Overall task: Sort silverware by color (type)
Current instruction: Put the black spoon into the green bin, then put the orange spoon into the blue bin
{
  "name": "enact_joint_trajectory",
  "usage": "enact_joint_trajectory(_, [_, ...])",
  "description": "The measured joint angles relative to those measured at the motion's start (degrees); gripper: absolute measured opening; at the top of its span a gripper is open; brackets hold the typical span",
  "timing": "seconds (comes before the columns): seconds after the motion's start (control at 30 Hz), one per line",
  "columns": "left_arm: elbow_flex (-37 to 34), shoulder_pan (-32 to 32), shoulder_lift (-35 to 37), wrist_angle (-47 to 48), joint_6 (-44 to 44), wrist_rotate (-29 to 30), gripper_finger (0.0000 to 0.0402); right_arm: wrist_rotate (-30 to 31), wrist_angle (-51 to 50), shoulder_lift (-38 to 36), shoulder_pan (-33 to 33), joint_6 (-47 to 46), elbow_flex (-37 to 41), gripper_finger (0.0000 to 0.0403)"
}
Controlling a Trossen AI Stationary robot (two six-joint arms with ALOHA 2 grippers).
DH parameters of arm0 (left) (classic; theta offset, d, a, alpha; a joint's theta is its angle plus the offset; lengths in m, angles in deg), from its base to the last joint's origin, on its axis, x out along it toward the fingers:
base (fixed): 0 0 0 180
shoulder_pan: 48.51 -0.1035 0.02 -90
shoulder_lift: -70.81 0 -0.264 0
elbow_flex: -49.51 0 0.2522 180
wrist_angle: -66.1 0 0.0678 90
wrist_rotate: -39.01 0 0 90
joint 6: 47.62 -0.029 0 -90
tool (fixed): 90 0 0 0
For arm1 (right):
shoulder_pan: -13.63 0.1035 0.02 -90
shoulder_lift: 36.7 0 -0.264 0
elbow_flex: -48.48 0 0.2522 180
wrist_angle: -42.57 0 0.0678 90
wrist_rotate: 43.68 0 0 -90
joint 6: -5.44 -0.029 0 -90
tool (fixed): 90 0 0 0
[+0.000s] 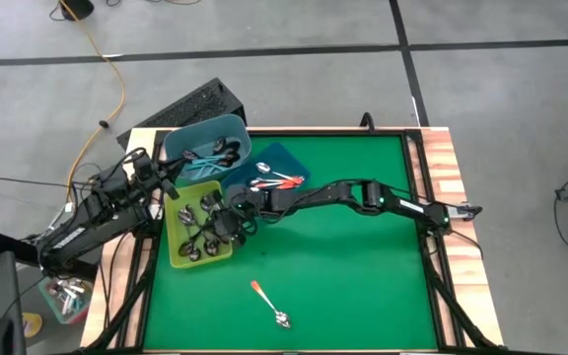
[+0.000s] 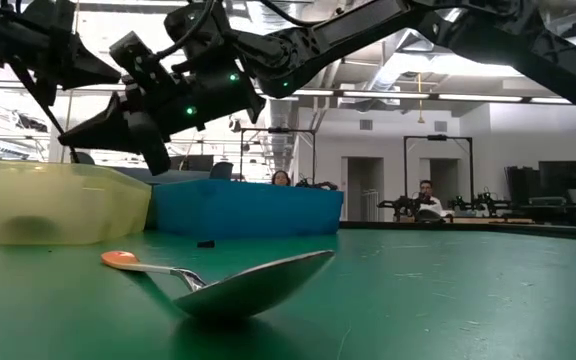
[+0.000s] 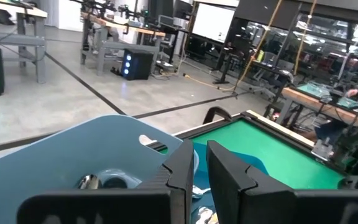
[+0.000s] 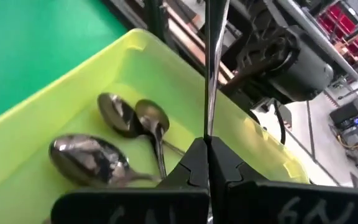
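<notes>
On the green table [image 1: 363,247], three bins cluster at ten o'clock: yellow bin [image 1: 177,258], light-blue bin [image 1: 230,128], dark-blue tray [image 1: 282,156]. The right gripper [image 1: 227,223] hangs over the yellow bin, fingers clamped on a plain metal spoon [image 4: 214,68], so I judge the drop is in hand, and next calls for opening. The left gripper [image 1: 177,170] sits nearly closed, empty, over the light-blue bin; one orange-handled spoon [image 1: 269,304] remains at six o'clock.

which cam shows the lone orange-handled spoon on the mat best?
Low view: the orange-handled spoon lies right in front of the lens, bowl toward the camera and orange tip behind it. The high view shows the whole spoon alone on the green mat, but small. Neither wrist view shows it.
</notes>
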Motion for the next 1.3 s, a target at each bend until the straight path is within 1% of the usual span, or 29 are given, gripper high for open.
enact_joint_trajectory(0.17, [0.0,0.0,0.0,0.08,0.1,1.92,0.0029,0.11,-2.74,0.24,-0.08,4.96,0.0,0.0004])
enact_joint_trajectory(0.33, [0.0,0.0,0.0,0.39,0.1,2.74,0.0029,0.22,-3.0,1.5,-0.08,8.34,0.01,0.0004])
enact_joint_trajectory(0.73, [0.0,0.0,0.0,0.52,0.52,2.73,0.0029,2.63,-1.66,2.25,0.0,9.42,-0.11,0.0017])
enact_joint_trajectory(0.93, [0.0,0.0,0.0,0.55,0.52,2.72,0.0029,2.84,-0.77,2.25,-0.05,9.41,-0.09,0.0059])
enact_joint_trajectory(1.17, [0.0,0.0,0.0,0.55,0.52,2.72,0.0029,5.98,1.84,2.25,0.38,7.17,-0.03,0.0113])
enact_joint_trajectory(1.3, [0.0,0.0,0.0,0.55,0.52,2.72,0.0029,6.63,0.22,2.43,0.77,4.45,-2.81,0.0138])
